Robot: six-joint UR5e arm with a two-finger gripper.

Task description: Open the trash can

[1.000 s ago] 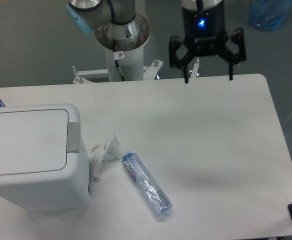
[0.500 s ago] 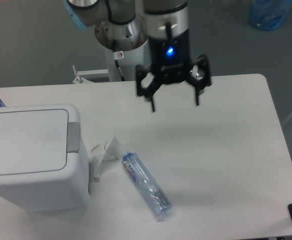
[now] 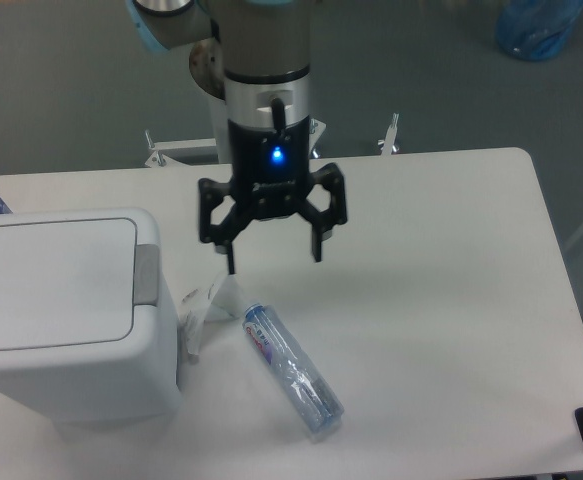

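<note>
my claw point(image 3: 274, 255) hangs wide open with nothing in it, two thin black fingers point(image 3: 318, 243) pointing down, a small blue light glowing on the dark body above them. it hovers above the smooth white surface point(image 3: 441, 290), over the gap just behind the bottle and the crumpled wrapper.

the trash can point(image 3: 66, 310) sits at the left side of the surface: a big boxy white plastic bin with rounded corners, matte, its flat rectangular lid shut, and a grey tab point(image 3: 147, 274) on the right side of its top. i cannot see into it.

just right of the bin lies a crumpled bit of white paper or wrapper point(image 3: 206, 305), touching or nearly touching the bin's side. beside that lies a clear plastic bottle point(image 3: 291, 369) on its side, ridged, with a blue and red label near its upper end, slanting down to the right.

half a second ago my claw was further right and further back, near the far edge of the surface; a second ago it was beyond that edge. the bin, wrapper and bottle have not moved.
</note>
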